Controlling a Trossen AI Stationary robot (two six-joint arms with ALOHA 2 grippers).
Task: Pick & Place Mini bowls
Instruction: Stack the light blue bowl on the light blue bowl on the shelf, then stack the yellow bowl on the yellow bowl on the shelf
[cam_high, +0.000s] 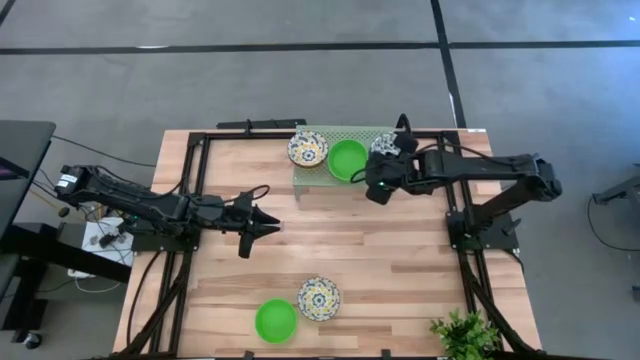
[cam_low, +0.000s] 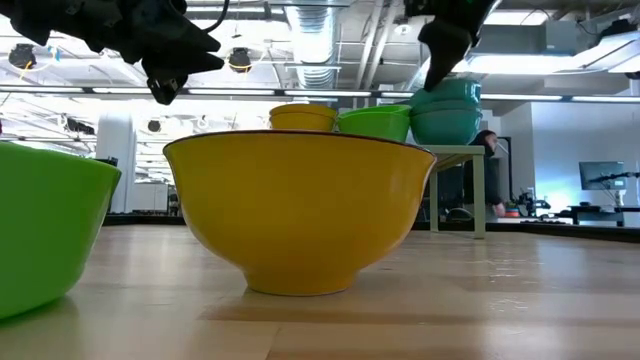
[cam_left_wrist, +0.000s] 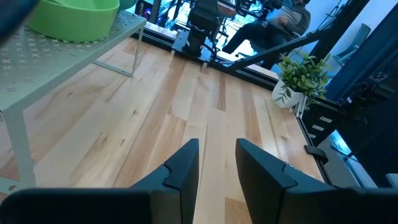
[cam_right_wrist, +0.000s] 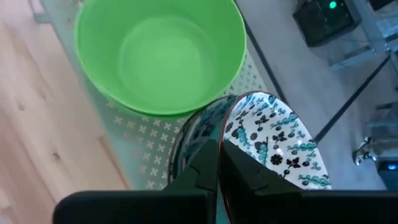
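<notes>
Five mini bowls show in the high view: on the green perforated shelf (cam_high: 320, 175) at the far edge of the worktop (cam_high: 400, 260) stand a yellow-centred patterned bowl (cam_high: 307, 148), a plain green bowl (cam_high: 347, 160) beside it, and a blue-green patterned bowl (cam_high: 386, 146) partly under the right gripper (cam_high: 377, 190); near the front edge lie a second green bowl (cam_high: 275, 320) and a second patterned bowl (cam_high: 318, 298), touching or almost touching. The left gripper (cam_high: 262, 228) hangs over the bare middle of the worktop, holding nothing. In the low view the bowls at the front edge fill the picture, and the shelf with its bowls is seen behind them — the right arm comes down onto the teal one. The left wrist view shows its two fingers (cam_left_wrist: 183, 171) with a narrow gap between them, empty, over bare wood. In the right wrist view the fingers (cam_right_wrist: 205, 168) are clamped on the rim of the blue-green patterned bowl, one inside and one outside the wall, and the bowl stands tilted at the end of the shelf, just beside the plain green bowl. I judge these bowls light and stiff, with smooth walls that may slip; the patterned ones could chip — so the thin rim is the right place to pinch.
</notes>
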